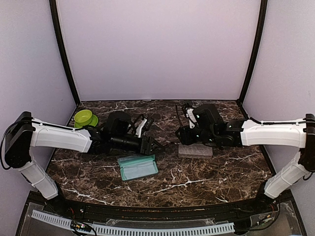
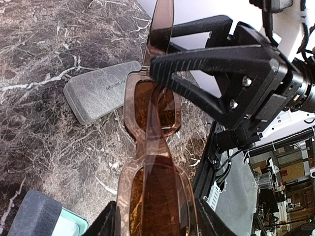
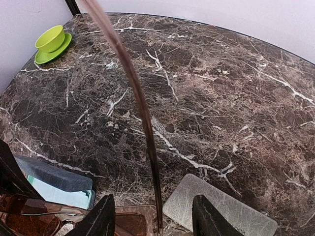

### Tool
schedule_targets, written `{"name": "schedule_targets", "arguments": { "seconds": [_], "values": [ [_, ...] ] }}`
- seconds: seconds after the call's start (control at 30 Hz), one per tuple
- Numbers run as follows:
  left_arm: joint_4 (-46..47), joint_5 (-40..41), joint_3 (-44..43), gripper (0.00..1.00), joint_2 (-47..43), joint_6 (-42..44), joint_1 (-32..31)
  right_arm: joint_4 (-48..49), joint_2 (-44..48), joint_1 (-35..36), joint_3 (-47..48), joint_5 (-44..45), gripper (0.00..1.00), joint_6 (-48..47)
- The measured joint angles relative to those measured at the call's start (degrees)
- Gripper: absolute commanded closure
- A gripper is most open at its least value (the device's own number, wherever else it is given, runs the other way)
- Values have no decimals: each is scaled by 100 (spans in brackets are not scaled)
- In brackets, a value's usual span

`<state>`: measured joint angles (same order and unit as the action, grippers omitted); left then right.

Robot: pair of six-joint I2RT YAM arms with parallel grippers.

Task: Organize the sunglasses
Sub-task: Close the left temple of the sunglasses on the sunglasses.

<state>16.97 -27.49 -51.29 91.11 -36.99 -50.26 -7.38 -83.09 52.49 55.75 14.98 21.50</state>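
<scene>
Left wrist: sunglasses (image 2: 147, 196) lower lens cut by bottom edge, temple by top | Right wrist: temple blurred; grey case (image 3: 246, 216) cut by bottom edge | Top: sunglasses too small.

Worktop (image 1: 206, 172): dark brown marble-pattern surface with white veining, enclosed by plain pale walls (image 1: 157, 49) at the back and sides. At the far left corner a lime-green cup (image 1: 83, 116) stands upright on a matching saucer (image 1: 94, 121). Near the middle a teal case (image 1: 138, 167) lies flat with its paler interior facing up and a dark blue-grey part (image 3: 54, 174) along one edge. A grey textured case (image 1: 195, 151) lies flat and closed to its right, not touching it.
</scene>
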Motion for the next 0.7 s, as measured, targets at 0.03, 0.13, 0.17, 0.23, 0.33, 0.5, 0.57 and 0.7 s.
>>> {"name": "schedule_targets", "arguments": {
  "seconds": [0.03,0.13,0.17,0.23,0.33,0.5,0.57,0.7],
  "values": [
    [2,13,0,100,-20,13,0,4,0,11,-15,7,46,11],
    [-2,39,0,100,-48,33,0,7,0,46,-48,35,46,35],
    [-2,48,0,100,-48,37,0,7,0,50,-59,46,46,46],
    [-17,68,0,100,-48,44,0,7,0,63,-85,50,46,55],
    [-50,85,0,100,-50,105,0,4,7,72,-101,52,45,70],
    [-57,149,0,100,-50,323,0,0,160,72,-103,81,45,70],
    [-66,168,0,100,-50,407,-9,0,271,70,-103,90,45,68],
    [-111,184,2,100,-50,597,-20,0,437,9,-103,33,48,57]
  ]
}}
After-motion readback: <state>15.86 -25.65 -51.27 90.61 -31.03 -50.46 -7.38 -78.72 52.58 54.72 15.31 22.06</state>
